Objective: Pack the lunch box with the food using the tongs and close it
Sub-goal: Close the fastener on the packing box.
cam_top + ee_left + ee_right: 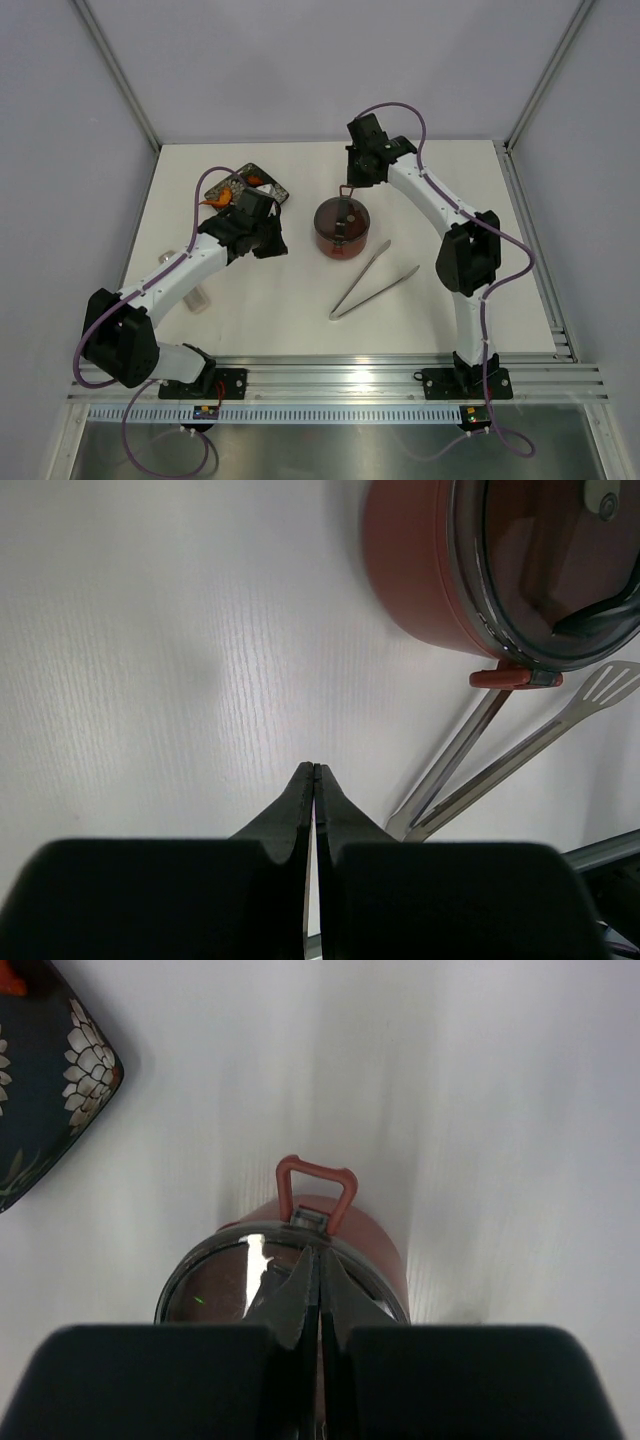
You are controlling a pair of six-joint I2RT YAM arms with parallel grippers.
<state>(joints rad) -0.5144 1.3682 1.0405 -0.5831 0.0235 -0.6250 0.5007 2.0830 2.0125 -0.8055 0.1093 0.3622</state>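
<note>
The lunch box [341, 228] is sitting near the middle of the white surface [420, 180] with its lid [560, 560] on. In the right wrist view, a red loop latch [316, 1185] is standing up at its far rim.

The right claw [318, 1258] is hovering at the box's 12 o'clock edge. Its jaws are pressed fully together, gripping nothing, and their tips are hanging over the lid's rim just short of the latch.

The left claw [315, 770] is likewise closed tight and empty. It is hanging over bare surface at about 9 o'clock from the box, apart from it. In its own view the box is showing at 1 o'clock and the tongs [500, 770] at 3 o'clock.

In the top view the tongs are lying flat on the surface at 5 o'clock from the box, close beside it. No claw is touching them, and their joined end is pointing toward 7 o'clock.

A black tray [270, 188] with a floral pattern is lying at 10 o'clock from the box, partly hidden under the left arm. An orange piece of food [212, 201] is showing at its left edge.
</note>
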